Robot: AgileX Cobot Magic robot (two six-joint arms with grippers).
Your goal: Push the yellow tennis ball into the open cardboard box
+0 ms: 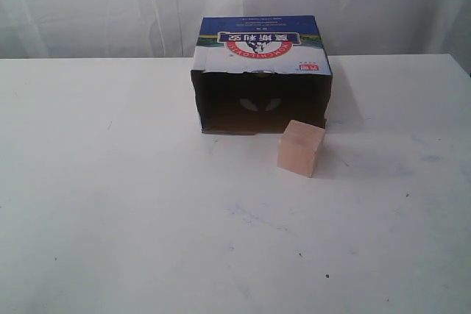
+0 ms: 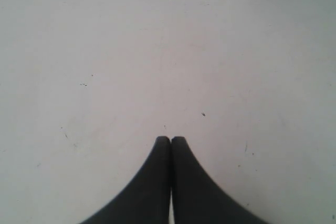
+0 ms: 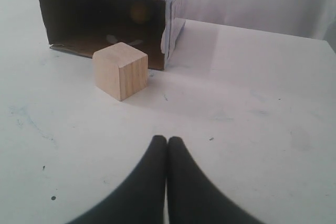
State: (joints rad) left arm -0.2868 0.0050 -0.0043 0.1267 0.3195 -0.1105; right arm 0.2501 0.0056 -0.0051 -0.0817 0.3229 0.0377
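Observation:
The open cardboard box [image 1: 261, 49] lies on its side at the back middle of the white table, its dark opening facing forward and its blue-and-white printed panel on top. In the right wrist view a dim yellowish round shape, the yellow tennis ball [image 3: 139, 12], sits deep inside the box [image 3: 176, 17]. The exterior view does not show the ball. My right gripper [image 3: 167, 139] is shut and empty, well short of the box. My left gripper [image 2: 170, 139] is shut over bare table. Neither arm appears in the exterior view.
A pale wooden cube [image 1: 300, 148] stands on the table just in front of the box's right front corner, also in the right wrist view as the cube [image 3: 119, 69]. A white curtain hangs behind the table.

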